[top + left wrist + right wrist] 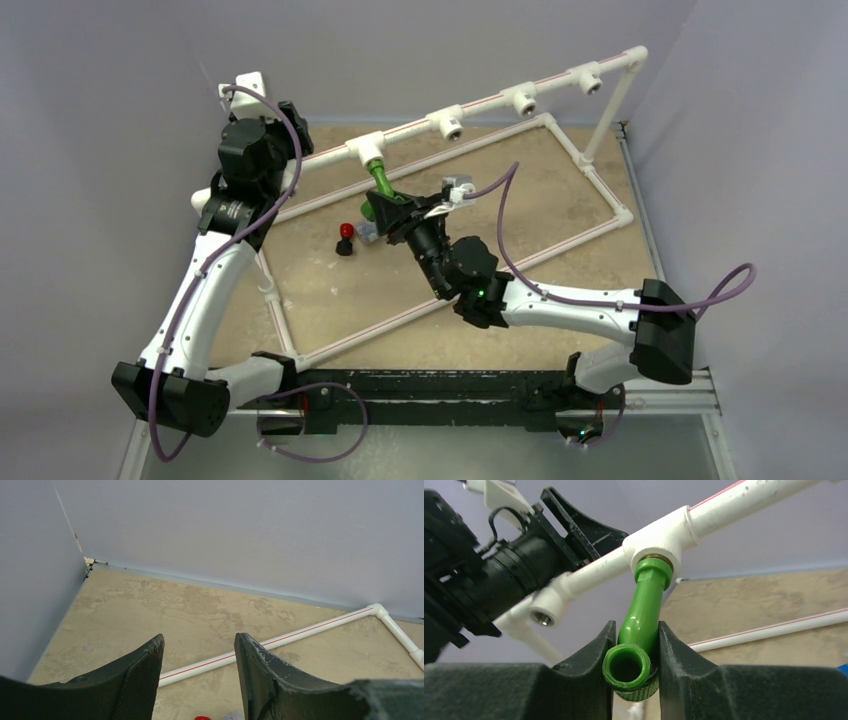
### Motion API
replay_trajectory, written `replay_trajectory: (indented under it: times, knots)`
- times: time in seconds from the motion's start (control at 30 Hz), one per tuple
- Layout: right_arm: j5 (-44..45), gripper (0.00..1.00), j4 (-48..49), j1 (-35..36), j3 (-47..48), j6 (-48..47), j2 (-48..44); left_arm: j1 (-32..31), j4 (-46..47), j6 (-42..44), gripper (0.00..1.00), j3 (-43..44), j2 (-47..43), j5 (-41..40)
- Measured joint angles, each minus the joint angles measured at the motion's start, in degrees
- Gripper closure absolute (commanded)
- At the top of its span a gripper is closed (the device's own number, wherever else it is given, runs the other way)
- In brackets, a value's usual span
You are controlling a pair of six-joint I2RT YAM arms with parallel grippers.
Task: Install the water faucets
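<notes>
The green faucet (383,183) (644,605) sits with its threaded end in a white tee fitting (368,150) (659,540) of the raised pipe. My right gripper (388,207) (634,626) is shut on its curved spout, whose open mouth faces the camera. The black faucet with a red knob (345,238) stands on the table beside a small pale, bluish faucet (367,232). At the raised pipe's left end, my left gripper (290,125) (198,640) has its fingers apart with nothing seen between them. Only the red knob's top (202,718) shows in the left wrist view.
Four more empty tee fittings (450,123) (522,100) (590,78) line the raised pipe. A rectangular frame of white pipe (600,230) (300,632) lies on the beige table. Grey walls close in on the back and both sides.
</notes>
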Motion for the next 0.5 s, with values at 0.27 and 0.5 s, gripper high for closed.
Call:
replay_trajectory:
  times: [0.27,0.5]
  knots:
    - [0.57,1.0,1.31,-1.03,-2.23,25.03,-0.59,-0.02,-0.59,-0.07,0.47,0.11,-0.17,0.59]
    - [-3.98,1.0,3.91,-3.37,-5.31,48.22,-0.85,-0.04,-1.09,-0.46,0.47,0.11,-0.42,1.36]
